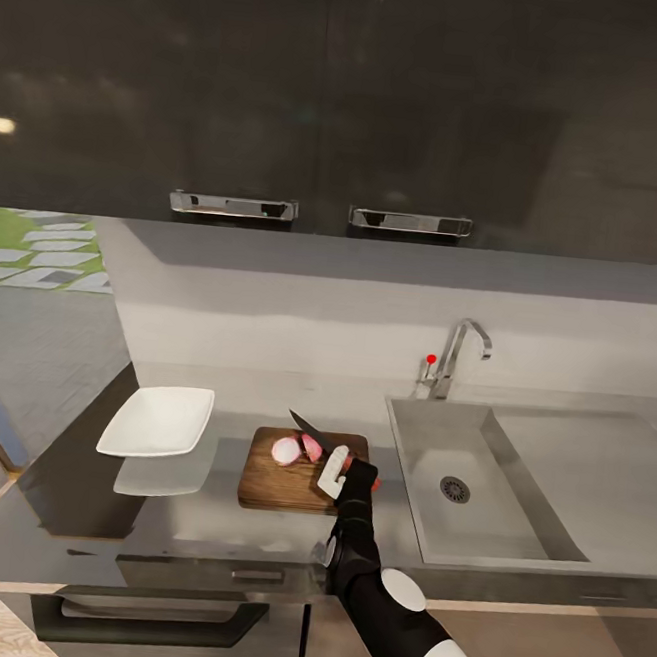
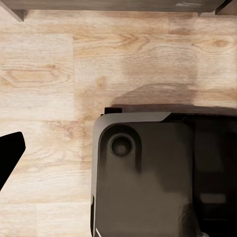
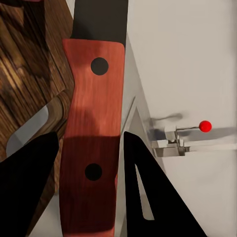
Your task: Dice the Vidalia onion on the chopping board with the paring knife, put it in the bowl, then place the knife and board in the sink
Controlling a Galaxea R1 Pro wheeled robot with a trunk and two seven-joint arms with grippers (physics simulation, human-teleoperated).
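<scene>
The Vidalia onion lies cut on the brown chopping board [image 1: 278, 484], as a pale pink piece [image 1: 286, 451] and a redder piece [image 1: 312, 448] side by side. My right gripper [image 1: 340, 467] is over the board's right end, shut on the paring knife. The dark blade [image 1: 308, 428] points back-left above the onion pieces. In the right wrist view the red handle [image 3: 91, 133] sits between the two dark fingers [image 3: 148, 192]. The white bowl [image 1: 159, 420] rests on the countertop [image 1: 233, 385] left of the board. The grey sink [image 1: 427, 449] lies to the right. One dark fingertip [image 2: 10, 153] of my left gripper hangs over the floor.
A chrome tap [image 1: 453, 356] with a red knob [image 1: 431, 359] stands behind the basin, with the drain [image 1: 455, 489] in its floor and a drainboard [image 1: 596, 475] to its right. Dark wall cabinets [image 1: 331, 98] hang overhead. The robot's base [image 2: 158, 177] rests on wooden floor [image 2: 49, 74].
</scene>
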